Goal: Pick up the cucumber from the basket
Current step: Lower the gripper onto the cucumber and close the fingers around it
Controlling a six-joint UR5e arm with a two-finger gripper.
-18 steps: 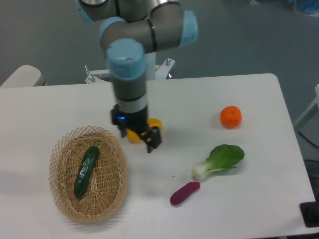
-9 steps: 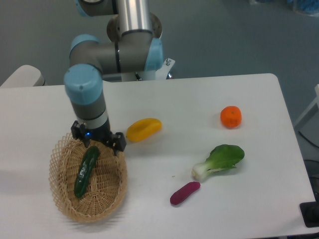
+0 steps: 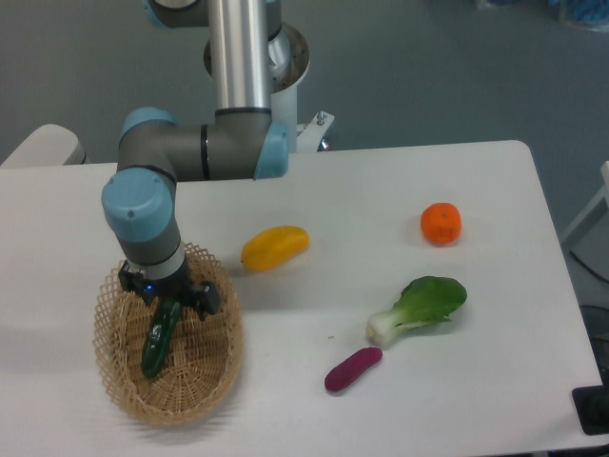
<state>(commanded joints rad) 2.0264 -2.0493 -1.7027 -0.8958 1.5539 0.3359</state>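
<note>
1. An oval wicker basket (image 3: 205,386) sits at the near left of the white table (image 3: 381,190), its looped rim partly hidden behind the robot's wrist.
2. Inside the basket lies the cucumber (image 3: 158,339), dark green and glossy, running lengthwise along the woven floor; it is the only thing visible in the basket.
3. The gripper (image 3: 167,305) is lowered into the far end of the basket, its two dark fingers spread to either side of the cucumber's upper end. Whether the fingers touch the cucumber cannot be told from this angle.
4. The arm's grey and blue wrist stands upright directly above the basket and covers part of its far rim and the cucumber's tip.
5. Just beyond the basket, to its right, a yellow fruit (image 3: 274,247) rests on the table, apart from the rim.
6. Farther right lie a bok choy (image 3: 423,307) with a white stem and, near it toward the front edge, a short purple vegetable (image 3: 353,368).
7. An orange (image 3: 441,223) sits well apart at the right side of the table.
</note>
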